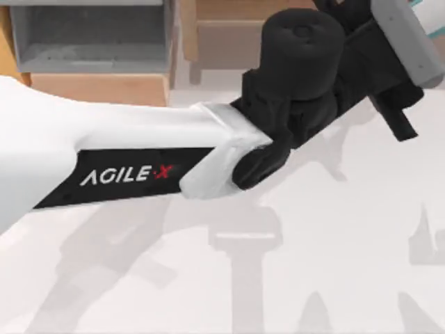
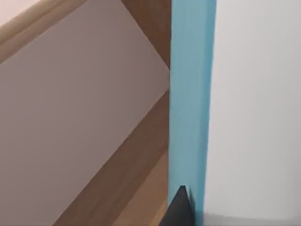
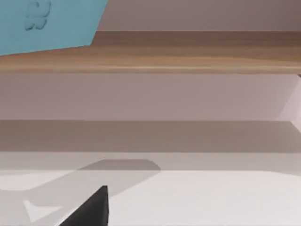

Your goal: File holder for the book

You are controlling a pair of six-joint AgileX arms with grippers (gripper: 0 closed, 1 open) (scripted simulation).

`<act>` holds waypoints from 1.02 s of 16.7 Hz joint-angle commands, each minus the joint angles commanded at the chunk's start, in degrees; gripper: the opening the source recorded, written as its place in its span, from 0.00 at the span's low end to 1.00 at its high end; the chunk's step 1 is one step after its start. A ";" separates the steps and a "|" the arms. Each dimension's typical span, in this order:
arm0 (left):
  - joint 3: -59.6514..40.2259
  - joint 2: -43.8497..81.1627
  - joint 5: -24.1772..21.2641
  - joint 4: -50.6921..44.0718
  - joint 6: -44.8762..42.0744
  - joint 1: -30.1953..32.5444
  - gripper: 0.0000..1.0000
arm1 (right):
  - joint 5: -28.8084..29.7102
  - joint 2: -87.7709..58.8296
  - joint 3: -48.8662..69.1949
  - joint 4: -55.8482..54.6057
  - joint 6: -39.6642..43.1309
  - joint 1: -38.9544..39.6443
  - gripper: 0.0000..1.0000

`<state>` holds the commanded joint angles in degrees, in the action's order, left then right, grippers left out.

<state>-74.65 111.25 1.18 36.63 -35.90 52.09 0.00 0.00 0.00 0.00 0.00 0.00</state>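
Observation:
The file holder [image 1: 90,38], a grey-walled box with a tan wooden front, stands at the table's back left. My left arm reaches across the table to the back right, where my left gripper [image 1: 398,82] is shut on the book [image 1: 410,38], holding it up in the air well to the right of the holder. In the left wrist view the book's teal cover [image 2: 190,94] and white page block [image 2: 254,103] stand just past a dark fingertip [image 2: 178,209]. The teal cover [image 3: 47,23] also shows in the right wrist view, beyond a dark part of my right gripper [image 3: 89,209].
A brown wooden shelf [image 1: 222,35] stands at the back middle, between the holder and the held book. It runs across the right wrist view as a long wooden board [image 3: 188,52]. The white tabletop [image 1: 313,264] lies open toward the front.

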 joint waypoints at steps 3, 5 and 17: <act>13.14 -7.11 -2.63 1.06 -10.57 -2.99 0.00 | 0.00 0.00 0.00 0.00 0.00 0.00 1.00; 21.81 -11.43 -2.55 1.64 -17.97 -6.11 0.00 | 0.00 0.00 0.00 0.00 0.00 0.00 1.00; 32.44 -10.32 8.45 6.52 -51.61 -38.73 0.00 | 0.00 0.00 0.00 0.00 0.00 0.00 1.00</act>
<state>-42.21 100.92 9.63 43.14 -87.51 13.36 0.00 0.00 0.00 0.00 0.00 0.00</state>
